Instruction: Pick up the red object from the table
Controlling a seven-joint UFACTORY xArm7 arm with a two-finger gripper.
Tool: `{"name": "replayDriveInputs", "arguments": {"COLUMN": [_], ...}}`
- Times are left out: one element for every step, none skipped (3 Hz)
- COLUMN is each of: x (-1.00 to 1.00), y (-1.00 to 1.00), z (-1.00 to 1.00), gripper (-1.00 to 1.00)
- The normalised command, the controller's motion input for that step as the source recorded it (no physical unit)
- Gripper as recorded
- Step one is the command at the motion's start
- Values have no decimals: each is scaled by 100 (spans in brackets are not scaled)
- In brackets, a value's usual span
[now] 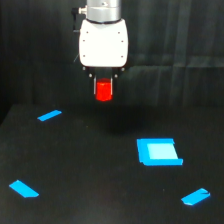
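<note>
My gripper pinches the red object between its fingers, high above the table, so it hangs clear of the surface, up and to the exterior view's left of the blue square.

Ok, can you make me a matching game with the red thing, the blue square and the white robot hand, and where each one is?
Things:
1. red object
2. blue square
3. gripper
4. blue strip

Places:
A. flat on the table, on the exterior view's right
B. held between the fingers, up off the table
C. flat on the table, on the exterior view's left
D. hanging at the top middle, white body

Pairs: 1-B, 2-A, 3-D, 4-C
</note>
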Motion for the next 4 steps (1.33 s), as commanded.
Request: {"name": "replayDriveInputs", "arguments": {"x": [-12,-1,-9,-14], "y": [15,-7,1,7], "z": [5,4,12,4], "gripper": [-100,-100,-100,-100]}}
